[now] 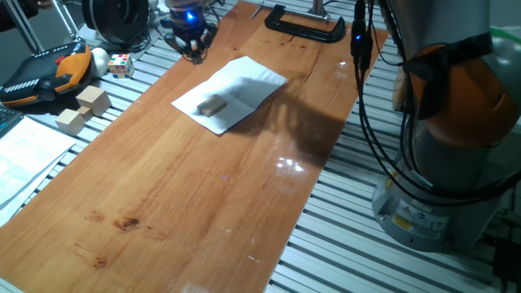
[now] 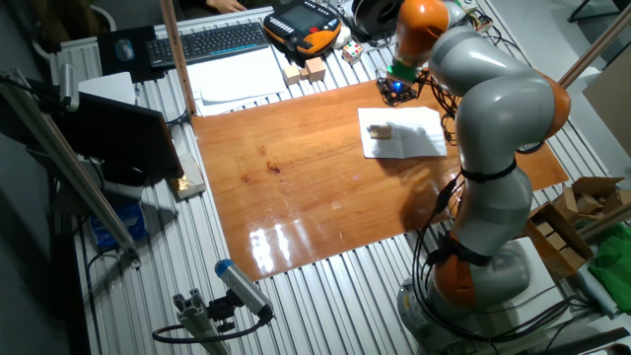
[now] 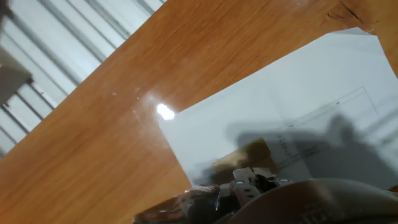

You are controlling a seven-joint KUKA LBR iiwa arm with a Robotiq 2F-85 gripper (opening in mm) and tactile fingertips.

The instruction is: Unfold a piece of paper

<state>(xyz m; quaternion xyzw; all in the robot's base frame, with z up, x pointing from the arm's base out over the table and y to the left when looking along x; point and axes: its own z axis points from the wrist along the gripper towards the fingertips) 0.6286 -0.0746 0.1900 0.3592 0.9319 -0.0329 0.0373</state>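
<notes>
The piece of paper [image 1: 244, 85] is a printed white sheet lying flat on the wooden board [image 1: 187, 195], toward its far end. It also shows in the other fixed view [image 2: 419, 138] and fills the right of the hand view [image 3: 298, 106]. A small tan wooden block [image 1: 212, 106] rests on its near part. My gripper [image 1: 195, 55] hangs just beyond the paper's far corner, above the board's edge. Its fingers appear to meet at a point and hold nothing. In the hand view only a blurred part of the hand [image 3: 249, 183] shows at the bottom edge.
A black C-clamp [image 1: 305, 24] lies on the board near its far edge. Left of the board lie three wooden blocks [image 1: 81, 110], a colour cube [image 1: 120, 65], an orange-black teach pendant [image 1: 45, 73] and printed sheets [image 1: 24, 155]. The arm's base [image 1: 440, 163] stands at the right.
</notes>
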